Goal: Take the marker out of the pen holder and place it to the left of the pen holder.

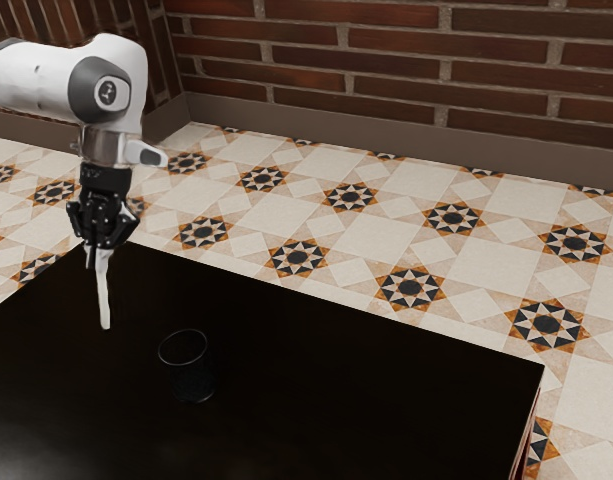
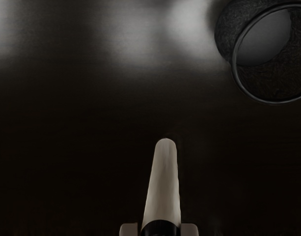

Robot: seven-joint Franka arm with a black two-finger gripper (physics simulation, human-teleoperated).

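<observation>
Evidently, the dark surface (image 1: 336, 390) spanned the lower frame. The hand (image 1: 96, 256) hung at upper left, the pen holder (image 1: 194, 383) stood lower, left of centre, and the pale marker (image 1: 104, 300) was pinched in the hand, clear of the pen holder. Removal looked done; placing remained. The grip hid the marker's top; the wrist view's edge cropped the pen holder.

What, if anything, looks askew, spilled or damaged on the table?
Nothing stands out: the pen holder stands upright on the table, and the marker hangs tip-down, nearly vertical, between the fingers of my gripper.
</observation>
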